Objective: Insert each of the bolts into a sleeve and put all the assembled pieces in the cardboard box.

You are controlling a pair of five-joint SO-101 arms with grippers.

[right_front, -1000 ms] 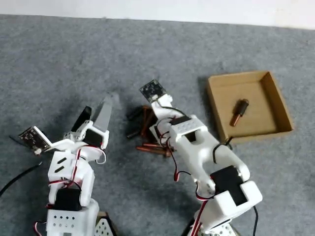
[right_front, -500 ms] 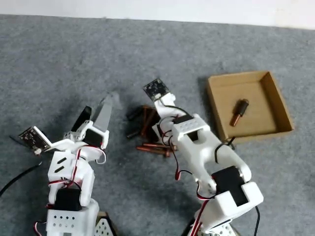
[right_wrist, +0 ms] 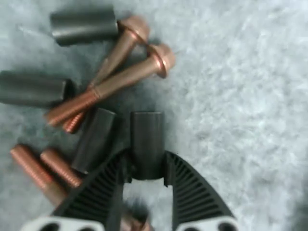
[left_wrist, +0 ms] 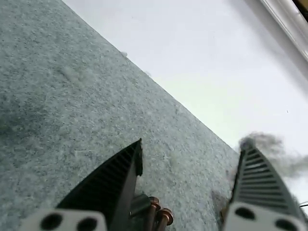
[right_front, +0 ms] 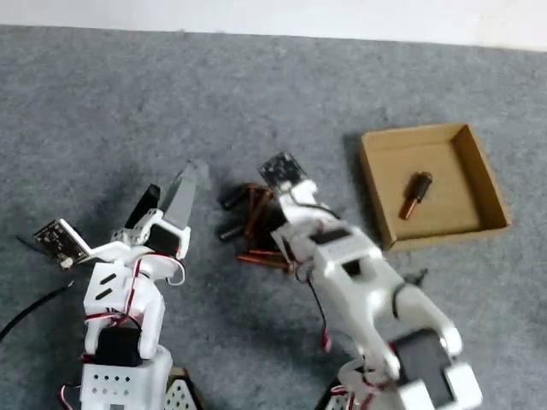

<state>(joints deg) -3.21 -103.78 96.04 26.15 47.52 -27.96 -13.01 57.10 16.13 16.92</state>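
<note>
A pile of copper bolts [right_front: 261, 258] and dark sleeves [right_front: 232, 198] lies on the grey carpet between the two arms. In the right wrist view my right gripper [right_wrist: 147, 159] is shut on the lower end of one dark sleeve [right_wrist: 147, 137], with a second sleeve [right_wrist: 94, 139] right beside it and two crossed bolts [right_wrist: 126, 79] just beyond. The right arm [right_front: 346, 265] covers that grip from above. My left gripper [right_front: 173, 181] stands open to the left of the pile, nothing between its fingers; its own view catches bolt heads [left_wrist: 161, 216] near one finger. The cardboard box [right_front: 380, 184] holds one assembled piece [right_front: 415, 195].
More sleeves [right_wrist: 84, 25] and bolt shafts [right_wrist: 31, 166] are scattered close around the held one. The box stands at the right, a short way from the pile. Bare carpet stretches behind the pile to the white wall [right_front: 273, 15].
The right arm has swung: its wrist has drifted right and slightly down over the pile, and its elbow has moved toward the near edge. The left arm has kept still.
</note>
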